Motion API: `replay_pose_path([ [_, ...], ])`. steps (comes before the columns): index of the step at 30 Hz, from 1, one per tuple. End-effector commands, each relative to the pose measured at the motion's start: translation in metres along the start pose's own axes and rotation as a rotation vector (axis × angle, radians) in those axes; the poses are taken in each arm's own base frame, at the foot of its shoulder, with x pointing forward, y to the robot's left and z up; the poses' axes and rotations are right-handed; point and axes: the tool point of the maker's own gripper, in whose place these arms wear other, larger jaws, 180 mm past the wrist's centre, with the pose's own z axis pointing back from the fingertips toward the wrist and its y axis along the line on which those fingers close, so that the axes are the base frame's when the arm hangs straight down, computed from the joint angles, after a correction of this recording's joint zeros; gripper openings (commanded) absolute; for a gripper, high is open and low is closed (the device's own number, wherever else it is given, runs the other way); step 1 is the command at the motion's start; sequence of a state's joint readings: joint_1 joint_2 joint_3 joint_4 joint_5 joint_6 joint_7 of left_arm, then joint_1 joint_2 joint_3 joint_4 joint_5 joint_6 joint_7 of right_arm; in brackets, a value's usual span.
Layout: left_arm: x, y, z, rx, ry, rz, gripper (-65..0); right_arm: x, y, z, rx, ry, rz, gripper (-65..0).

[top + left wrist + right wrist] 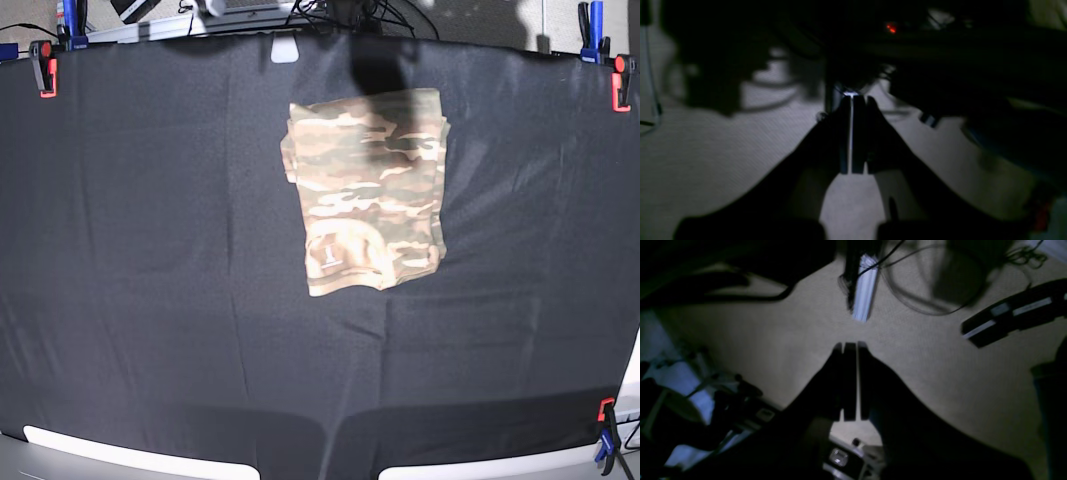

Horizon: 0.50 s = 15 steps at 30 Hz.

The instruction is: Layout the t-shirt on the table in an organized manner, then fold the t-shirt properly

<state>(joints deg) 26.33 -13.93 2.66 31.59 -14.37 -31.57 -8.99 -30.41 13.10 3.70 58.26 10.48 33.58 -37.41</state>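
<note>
Already the t-shirt [367, 190] lies folded into a compact rectangle in the upper middle of the table [140, 270]. Both the left gripper [853, 100] and the right gripper [850, 346] are closed and empty, away from it; little seems left.

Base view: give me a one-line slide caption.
Folded camouflage t-shirt lying as a compact rectangle on the black table, clamps at the corners.

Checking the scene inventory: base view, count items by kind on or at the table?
t-shirt, folded, camouflage: 1
table, black cloth: 1
red-and-black clamps at the edges: 3 visible
Total: 5
</note>
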Motion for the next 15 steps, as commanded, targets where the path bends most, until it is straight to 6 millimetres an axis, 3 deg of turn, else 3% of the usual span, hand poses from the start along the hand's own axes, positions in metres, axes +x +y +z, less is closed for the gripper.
replay_pose_path([
  [1,-0.005,-0.004,-0.005,-0.003,0.013,-0.007,-65.0,0.0,-0.004,-0.004,0.002,0.005,0.007,-65.0],
  [8,0.002,-0.011,-0.047,0.153,0.076,0.024,-65.0,0.02,-0.015,-0.035,0.036,-0.059,-0.115,-65.0],
  [12,0.018,-0.004,-0.058,0.304,0.042,0.087,-65.0,0.032,-0.031,-0.04,-0.006,-0.074,-0.188,-65.0],
  [15,0.026,-0.006,-0.062,0.315,0.024,0.109,-65.0,0.045,-0.035,-0.039,-0.014,-0.083,-0.196,-65.0],
])
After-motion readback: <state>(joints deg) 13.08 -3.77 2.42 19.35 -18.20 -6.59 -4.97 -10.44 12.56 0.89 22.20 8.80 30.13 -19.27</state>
